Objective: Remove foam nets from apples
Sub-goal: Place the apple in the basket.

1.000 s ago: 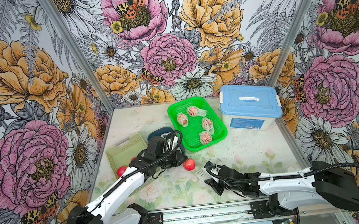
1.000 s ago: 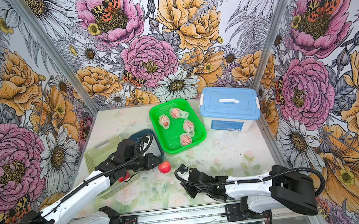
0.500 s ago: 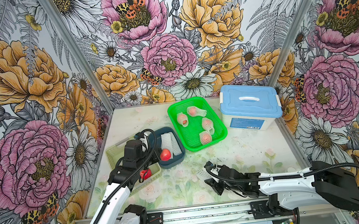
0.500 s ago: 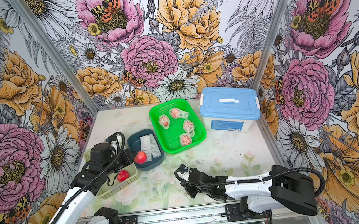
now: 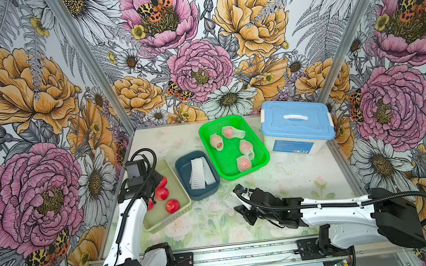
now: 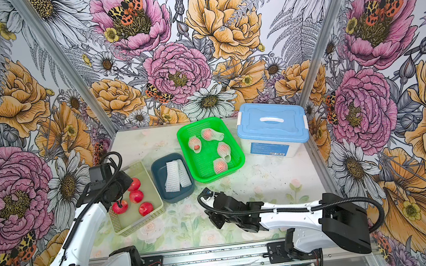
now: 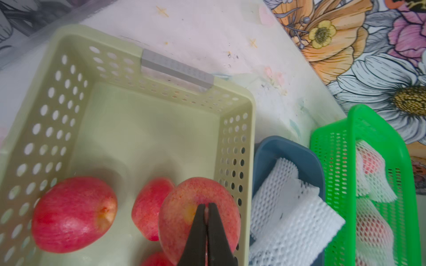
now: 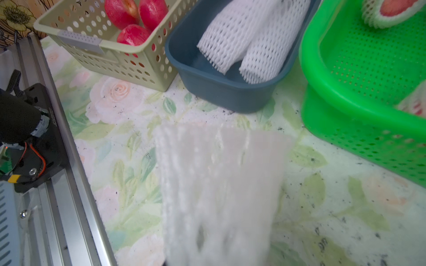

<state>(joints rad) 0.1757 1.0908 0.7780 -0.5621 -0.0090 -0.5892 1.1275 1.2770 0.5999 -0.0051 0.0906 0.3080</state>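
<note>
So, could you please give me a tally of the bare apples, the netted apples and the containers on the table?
Bare apples: 4, one in the left gripper
Netted apples: 4, all in the green basket
Containers: 4 (beige basket, blue tub, green basket, lidded box)
Total: 12

Glossy red round apples (image 5: 172,206), pale yellow-green perforated plastic basket (image 5: 171,221), white diamond-mesh foam nets (image 5: 197,173), dark blue plastic tub (image 5: 202,194), bright green mesh basket (image 5: 231,153).
</note>
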